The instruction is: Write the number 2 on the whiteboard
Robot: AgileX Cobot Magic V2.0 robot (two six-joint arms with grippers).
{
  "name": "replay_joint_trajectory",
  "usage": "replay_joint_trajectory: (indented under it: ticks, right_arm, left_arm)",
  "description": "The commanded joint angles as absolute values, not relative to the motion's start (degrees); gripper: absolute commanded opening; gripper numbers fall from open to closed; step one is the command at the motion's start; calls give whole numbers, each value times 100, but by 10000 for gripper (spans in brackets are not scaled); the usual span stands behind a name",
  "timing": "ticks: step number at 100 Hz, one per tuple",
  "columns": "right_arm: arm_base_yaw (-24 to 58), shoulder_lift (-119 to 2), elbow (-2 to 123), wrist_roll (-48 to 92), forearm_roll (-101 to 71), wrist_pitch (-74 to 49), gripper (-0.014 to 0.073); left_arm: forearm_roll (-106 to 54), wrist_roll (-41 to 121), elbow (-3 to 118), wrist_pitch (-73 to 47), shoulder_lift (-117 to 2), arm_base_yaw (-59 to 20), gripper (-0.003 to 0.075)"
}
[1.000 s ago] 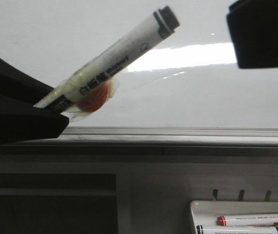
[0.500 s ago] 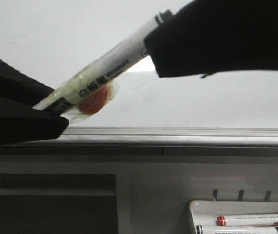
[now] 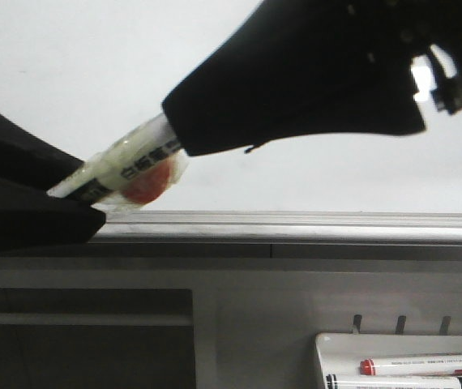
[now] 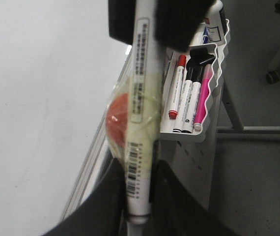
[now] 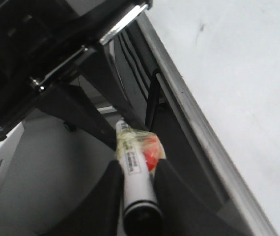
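The whiteboard (image 3: 85,65) fills the upper front view above its grey rail (image 3: 312,228); it also shows in the left wrist view (image 4: 32,108) and the right wrist view (image 5: 238,83). No number 2 is visible on it. My left gripper (image 3: 69,207) is shut on the cap end of a white whiteboard marker (image 3: 138,156) with yellowish tape and a red lump. In the left wrist view (image 4: 139,196) the marker (image 4: 141,98) runs up between the fingers. My right gripper (image 3: 184,130) covers the marker's tail end. In the right wrist view (image 5: 139,196) its fingers press both sides of the marker (image 5: 136,177).
A small white marker tray (image 3: 328,344) hangs low on the right with a red-capped marker (image 3: 425,365) in it. In the left wrist view the tray (image 4: 213,88) holds several markers. A faint dark smudge (image 5: 199,30) marks the board.
My right gripper has come in from the upper right and slid down-left over the marker's tail end. The marker and my left gripper have dipped slightly.
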State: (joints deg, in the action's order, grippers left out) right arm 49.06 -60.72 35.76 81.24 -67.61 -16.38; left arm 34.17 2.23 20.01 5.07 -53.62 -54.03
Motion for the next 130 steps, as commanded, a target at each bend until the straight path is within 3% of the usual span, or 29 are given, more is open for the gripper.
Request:
replay_joint_trajectory:
  ticks: [1, 14, 19, 24, 36, 40, 45, 52, 59, 81, 102, 130]
  right_arm:
    - [4917, -6086, 3792, 8179, -6855, -1492, -71]
    - [4917, -6101, 3792, 8179, -6855, -1531, -71]
    - [4917, -6101, 3792, 8179, -6845, -1615, -71]
    - [4917, -6088, 3792, 8179, -6791, -1633, -71]
    - [4917, -6088, 3792, 8092, -6734, -1623, -71]
    - [4917, -6077, 3792, 8056, -6776, -1551, -71]
    - [4917, -6037, 3792, 8051, -6776, -1424, -71]
    - [4917, -5972, 3792, 8051, -6776, -1221, -71]
    - [4917, -5859, 3792, 8051, -6776, -1086, -71]
    - [4917, -5534, 3740, 8051, -6832, -574, -67]
    - [4917, -5361, 3516, 8051, -6832, -495, -67]
    - [4917, -5338, 3444, 8051, -6832, -286, -67]
  left_arm:
    - [3417, 132, 2159, 926, -5292, -5448, -20]
    - [3524, 132, 2169, 938, -5292, -5448, -16]
    - [3524, 132, 2169, 938, -5259, -5448, 19]
    - [3512, 132, 2180, 938, -5188, -5435, 97]
    - [3284, 132, 2180, 948, -4864, -5435, 390]
    - [2925, 132, 2180, 913, -4692, -5435, 459]
    - [2586, 132, 2180, 783, -4454, -5435, 487]
    - [2119, 132, 2180, 448, -4038, -5435, 445]
    - [1728, 132, 2180, 127, -3552, -5435, 353]
    - [724, 132, 2180, -276, -1942, -5435, -18]
    - [917, -59, 2180, -1238, -995, -4987, -21]
    - [1031, -631, 1985, -1305, -883, -3230, -20]
